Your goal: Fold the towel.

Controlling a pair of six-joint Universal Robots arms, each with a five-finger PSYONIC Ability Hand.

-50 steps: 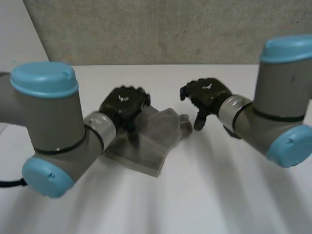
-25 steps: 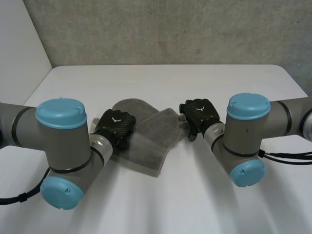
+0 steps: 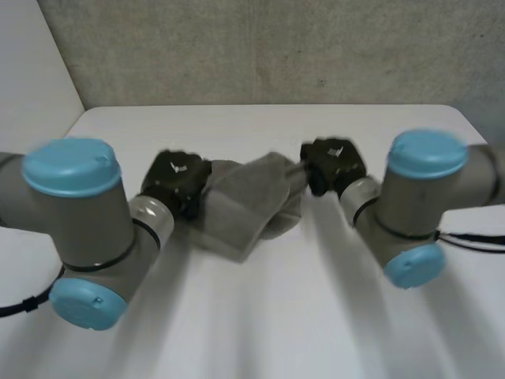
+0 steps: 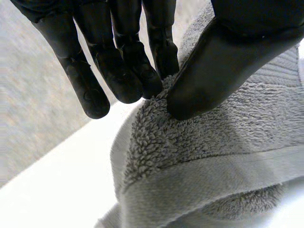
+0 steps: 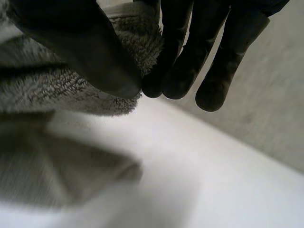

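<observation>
**Towel** [image 3: 246, 207]: grey terry cloth, bunched and partly doubled over. It sits mid-bench and spans the gap between the two hands, with one end at each hand.

**Bench** [image 3: 260, 316]: white top. A shadow lies on it under the towel's right end.

**Left hand** [image 3: 177, 178]: black, at the towel's left end in the head view. In the left wrist view the thumb [image 4: 223, 61] presses into the pile opposite the fingers [image 4: 123, 71], pinching a ridge of cloth between them. The rest of the towel runs out beneath the thumb, with a flat hem band across it.

**Right hand** [image 3: 331, 162]: black, at the towel's right end. In the right wrist view the thumb [image 5: 80, 47] and fingers [image 5: 185, 66] close on the towel's edge. The cloth bulges behind the thumb, and this end is raised off the bench.
</observation>
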